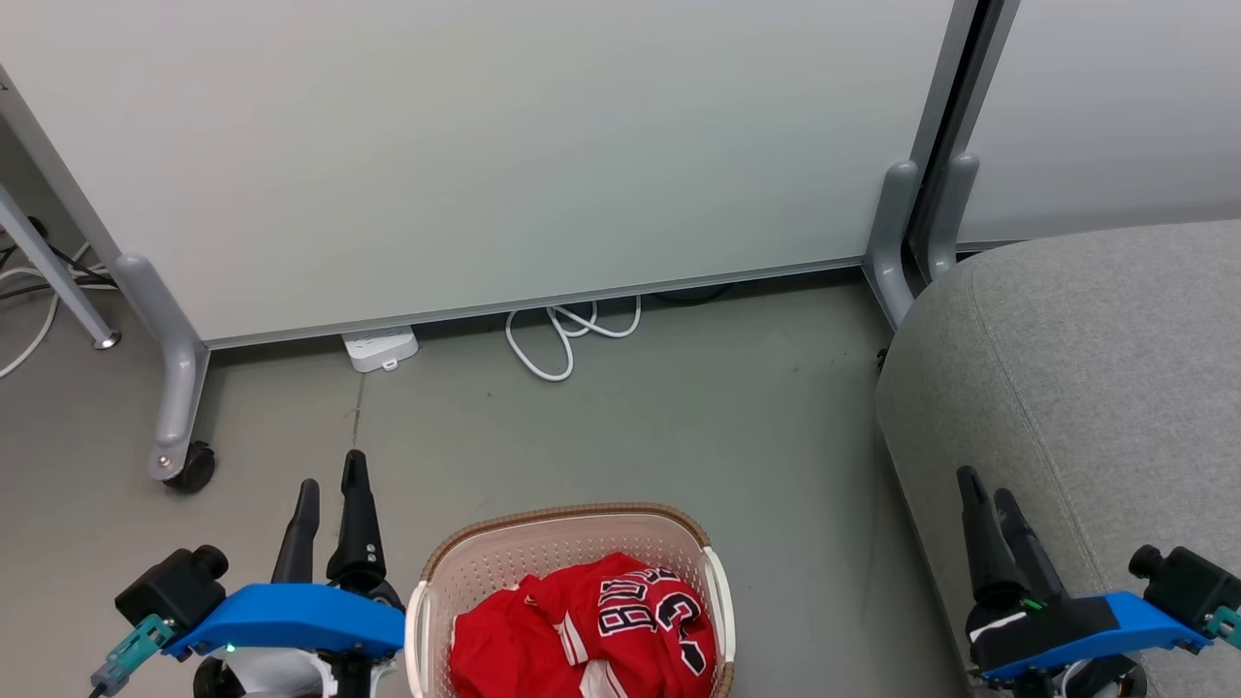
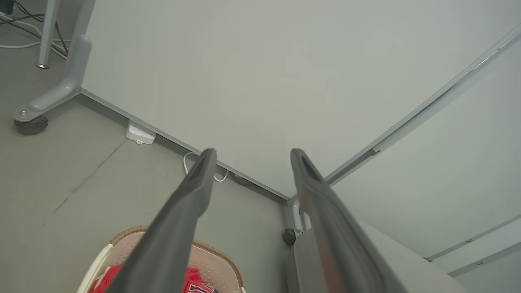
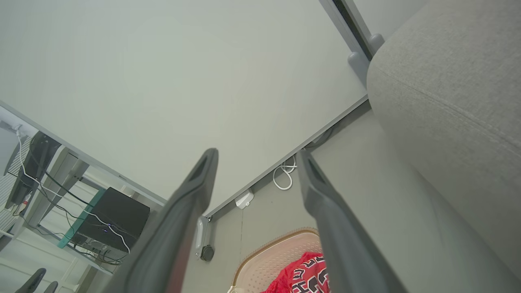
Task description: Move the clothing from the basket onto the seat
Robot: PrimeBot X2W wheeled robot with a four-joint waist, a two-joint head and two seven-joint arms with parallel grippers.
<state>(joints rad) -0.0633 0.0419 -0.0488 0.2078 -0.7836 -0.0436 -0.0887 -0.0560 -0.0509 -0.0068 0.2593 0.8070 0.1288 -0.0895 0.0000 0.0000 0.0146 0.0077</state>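
- Left gripper [image 1: 332,472]: nearest the lens, low left, just beside the basket; fingers apart, holding nothing.
- Basket [image 1: 562,514]: rigid cream perforated plastic with a brown woven-look rim. The clothing [image 1: 582,630] lies crumpled inside, soft red fabric, lettered jersey uppermost.
- Recommended: descend straight into the heap, pinch a thick fold, and keep off the rim.
- Right gripper [image 1: 983,483]: fingers apart, empty, at the seat's near edge.
- Seat [image 1: 1096,368]: grey woven upholstery, rounded corner, stitched seam.

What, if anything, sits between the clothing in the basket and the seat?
Nothing visible does. Only bare floor separates the basket from the seat on the robot's right. The clothing must clear the basket's rim. The right gripper, open, hangs over the seat's near edge.
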